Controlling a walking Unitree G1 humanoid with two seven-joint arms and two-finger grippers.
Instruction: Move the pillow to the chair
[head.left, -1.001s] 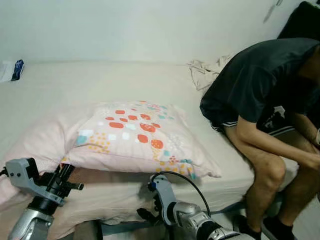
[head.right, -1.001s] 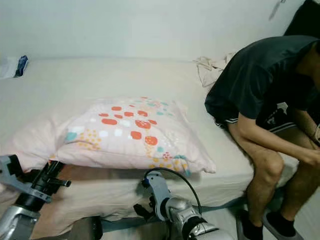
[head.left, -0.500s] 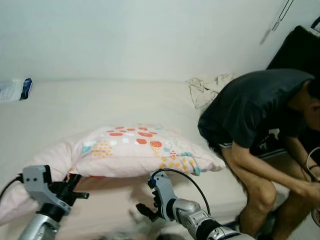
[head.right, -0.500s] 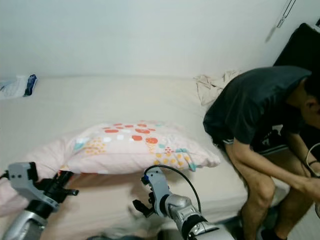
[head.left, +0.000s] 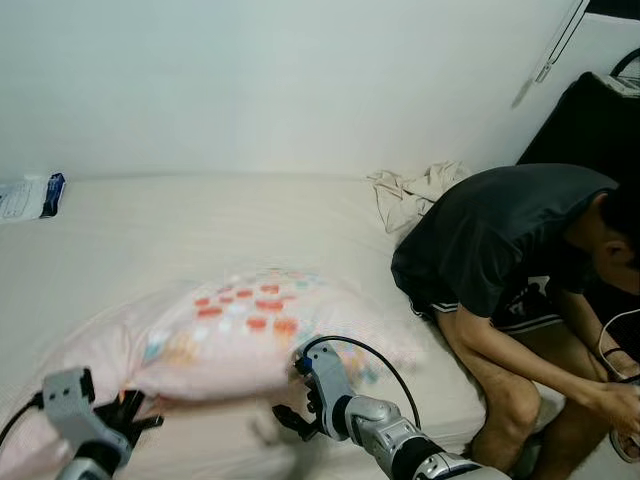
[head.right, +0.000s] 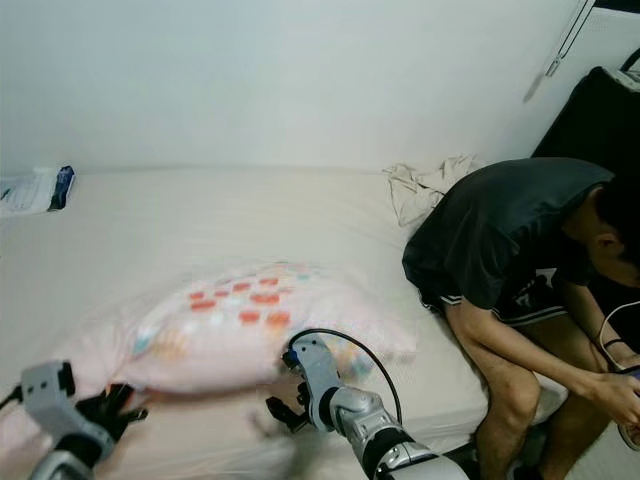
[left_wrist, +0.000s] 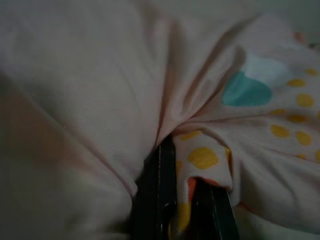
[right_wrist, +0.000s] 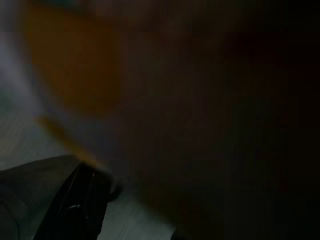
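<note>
looking down from my head, the pillow (head.left: 250, 330) lies blurred on the bed (head.left: 150, 220) beside a seated person (head.left: 510, 260). at my left wrist, my left gripper (left_wrist: 182, 210) pinches the pillow's edge. my right gripper's (head.left: 290, 420) fingers i cannot tell.

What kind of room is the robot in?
Most likely a bedroom. There's a big bed against the wall, a spotted pillow lying on it, and a person sitting on its edge.
</note>
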